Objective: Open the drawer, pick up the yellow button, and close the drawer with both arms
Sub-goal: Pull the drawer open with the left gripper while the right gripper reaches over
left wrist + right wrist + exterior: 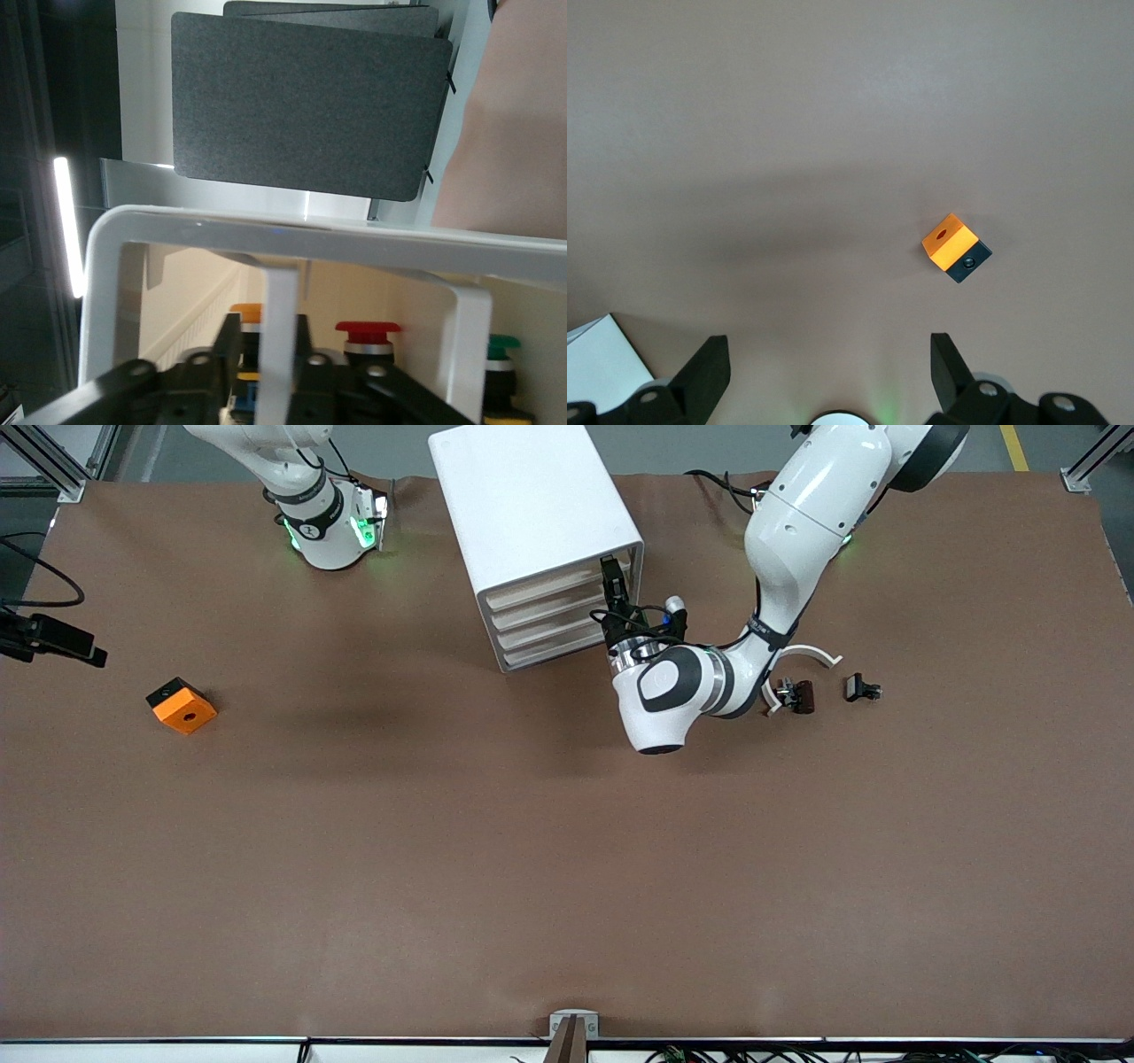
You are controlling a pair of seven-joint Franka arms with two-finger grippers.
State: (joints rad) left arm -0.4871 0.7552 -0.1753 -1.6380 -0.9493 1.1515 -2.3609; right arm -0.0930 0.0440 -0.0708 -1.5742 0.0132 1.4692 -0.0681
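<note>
The white cabinet (532,505) stands at the table's edge nearest the robots, its four drawers pushed in. My left gripper (611,583) is at the top drawer (554,587), at its end toward the left arm. In the left wrist view the gripper (266,329) is closing on a thin white upright bar (282,292) of the drawer's front. Inside the drawer the button's orange cap (249,312) shows beside one finger, its body mostly hidden. My right gripper (828,354) is open and empty, high over the table by its own base, where the right arm (319,522) waits.
A red-capped button (368,331) and a green-capped one (505,343) stand in the same drawer. An orange block (182,706) lies toward the right arm's end, also seen from the right wrist (955,246). Black clip parts (795,694) (861,688) and a white curved piece (811,653) lie under the left arm.
</note>
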